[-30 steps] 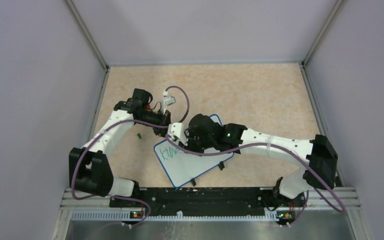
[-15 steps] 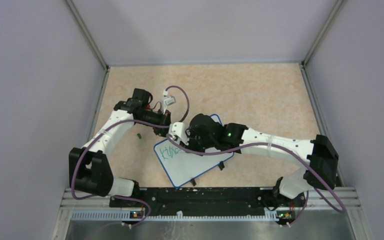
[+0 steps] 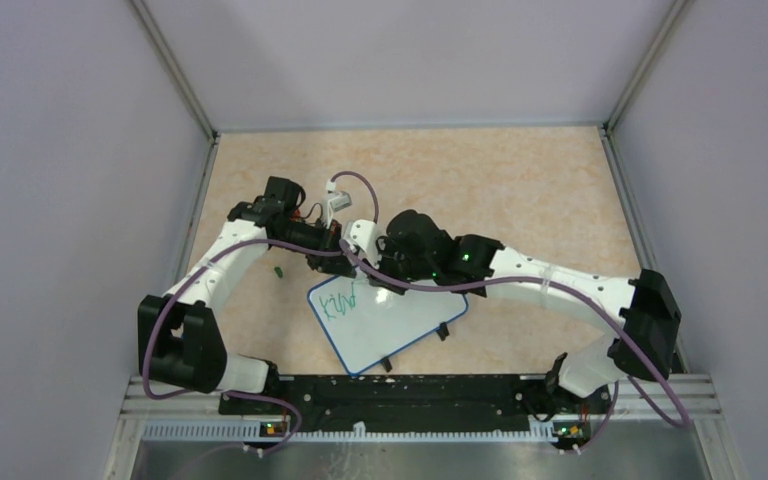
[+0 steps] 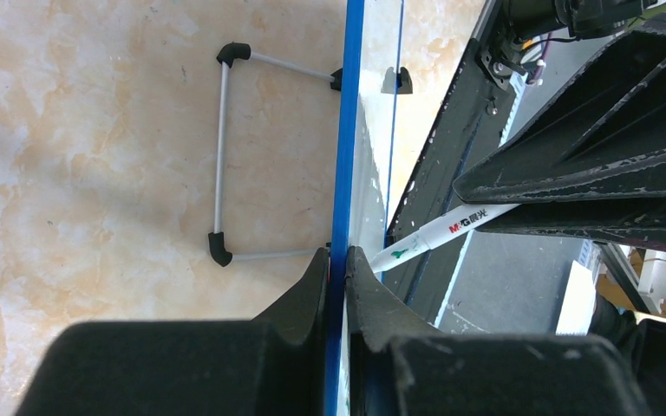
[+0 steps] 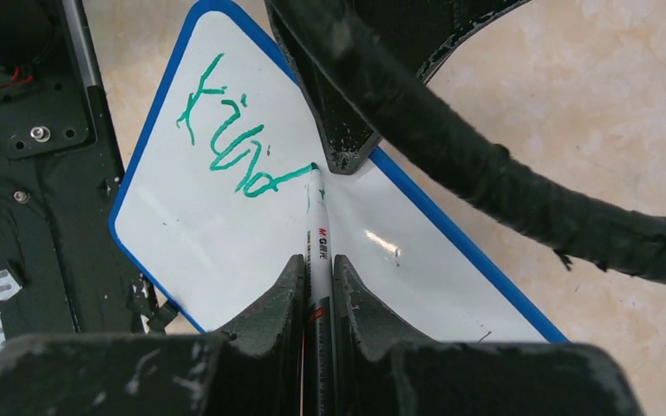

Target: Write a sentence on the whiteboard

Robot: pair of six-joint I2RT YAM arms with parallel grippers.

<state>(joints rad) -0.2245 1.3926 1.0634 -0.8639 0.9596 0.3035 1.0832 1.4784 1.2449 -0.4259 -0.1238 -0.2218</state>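
**Both pincers clamped, marker tip on the board**

The right pincer [image 5: 316,264] is closed tight on a white marker [image 5: 319,234], its two fingers pinching the barrel so that the pen sticks out straight ahead of them. The green tip touches the whiteboard [image 5: 225,243] at the end of the last green stroke. The left pincer [image 4: 336,256] is closed on the whiteboard's thin blue rim [image 4: 344,130], one finger on each face of the board, and its camera looks along the edge with the marker [image 4: 451,227] showing at 3 o'clock.

From above, the whiteboard [image 3: 400,330] slants up from the worktop [image 3: 520,190], tilted, a little toward 6 o'clock from the middle. The left arm holds it at its 11 o'clock edge, and the right arm reaches in from 3 o'clock over its upper half.

The sentence [image 5: 234,143] is one short green word that begins "Kin", with a looped letter after it, and it sits near the board's 10 o'clock corner [image 3: 338,303]. The rest of the board is bare white.

A small green bit [image 3: 278,270] lies on the worktop at 9 o'clock from the board, apart from it.
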